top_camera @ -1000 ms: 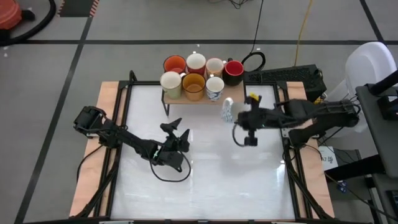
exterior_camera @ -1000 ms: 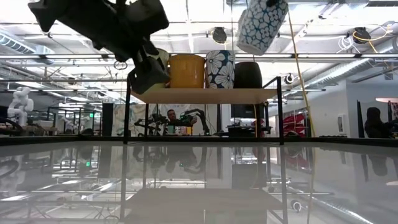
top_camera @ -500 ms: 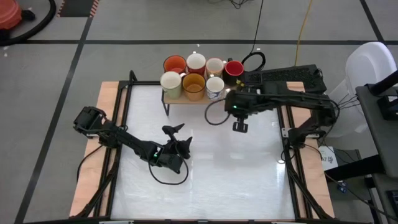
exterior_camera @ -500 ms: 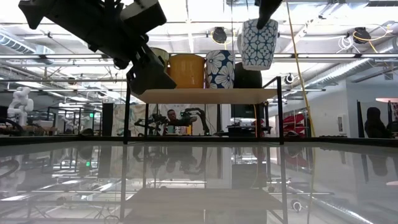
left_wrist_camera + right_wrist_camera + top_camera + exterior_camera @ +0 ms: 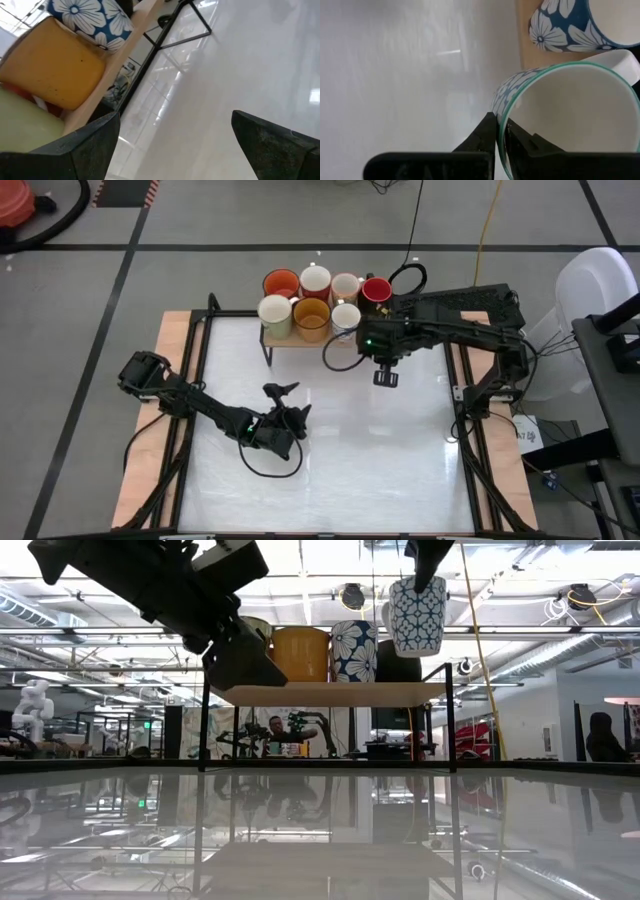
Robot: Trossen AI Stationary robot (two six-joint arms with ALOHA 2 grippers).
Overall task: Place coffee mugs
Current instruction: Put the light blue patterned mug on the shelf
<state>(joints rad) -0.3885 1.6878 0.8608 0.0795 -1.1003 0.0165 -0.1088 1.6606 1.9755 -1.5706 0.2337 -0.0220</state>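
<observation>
One white mug [image 5: 570, 120], teal rim, blue petal pattern

From above, the right gripper [image 5: 383, 358] covers its held patterned mug [image 5: 417, 612]; the low view crops both arms.

This was a robotics lab in an open industrial hall: exposed ceiling pipes and strip lights [image 5: 300, 580], grey floor marked with black tape lines [image 5: 120, 280], a glossy white worktop [image 5: 330, 440] in a wooden frame, another robot arm [image 5: 300, 725] on a distant bench.
</observation>
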